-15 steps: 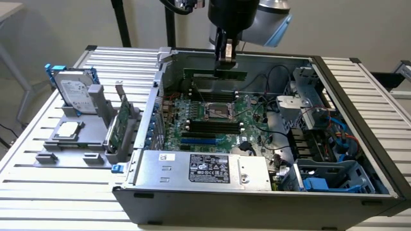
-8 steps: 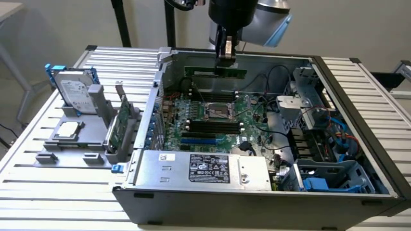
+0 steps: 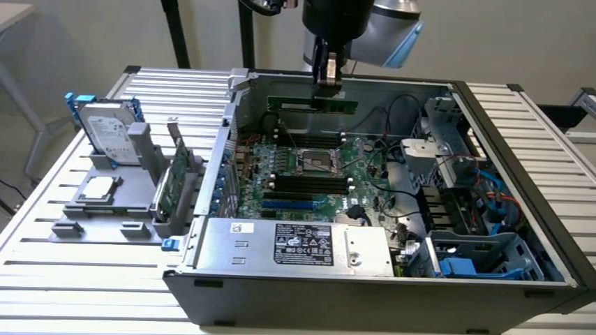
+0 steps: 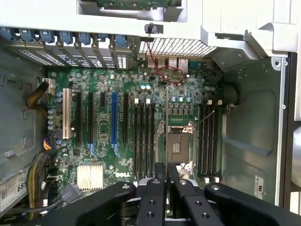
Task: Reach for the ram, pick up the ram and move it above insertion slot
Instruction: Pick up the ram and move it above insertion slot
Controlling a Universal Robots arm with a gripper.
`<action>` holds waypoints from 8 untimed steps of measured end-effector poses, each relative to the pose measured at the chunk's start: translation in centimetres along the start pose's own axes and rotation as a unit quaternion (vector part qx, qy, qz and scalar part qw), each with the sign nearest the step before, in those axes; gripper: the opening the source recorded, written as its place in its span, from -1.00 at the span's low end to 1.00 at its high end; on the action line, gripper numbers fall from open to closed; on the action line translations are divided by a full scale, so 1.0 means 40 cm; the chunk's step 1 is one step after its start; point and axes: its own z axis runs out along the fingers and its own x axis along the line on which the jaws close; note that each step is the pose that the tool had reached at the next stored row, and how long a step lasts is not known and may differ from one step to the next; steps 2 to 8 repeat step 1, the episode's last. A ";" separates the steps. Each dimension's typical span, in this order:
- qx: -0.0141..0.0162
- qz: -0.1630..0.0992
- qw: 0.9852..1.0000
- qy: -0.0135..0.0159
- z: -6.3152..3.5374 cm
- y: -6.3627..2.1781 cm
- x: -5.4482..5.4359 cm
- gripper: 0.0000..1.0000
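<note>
Gripper (image 4: 166,188) fingers pinch the ram (image 3: 313,105) by its upper long edge, holding it level above the motherboard (image 4: 141,127) inside the open PC case (image 3: 521,181). Judged light, stiff, thin and fragile: best held by the board edges, clear of chips and contacts.

The open computer case (image 3: 484,118) leaves its whole top free, so the gripper (image 3: 328,89) hangs inside with the ram (image 3: 313,105) clamped between its fingers (image 4: 160,181) — air on every side. Below, the motherboard (image 3: 308,174) is in view around the memory slots (image 4: 143,136). The power supply (image 3: 293,244), drive cage (image 3: 484,255) and loose cables (image 3: 396,115) crowd the edges — a few thin cables cross the middle.
</note>
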 end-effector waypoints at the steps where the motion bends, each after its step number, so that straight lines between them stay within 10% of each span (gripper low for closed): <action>1: 0.000 0.000 1.000 0.000 0.000 0.000 0.000 -0.73; 8: 0.000 0.000 1.000 0.000 0.000 0.000 0.000 -0.73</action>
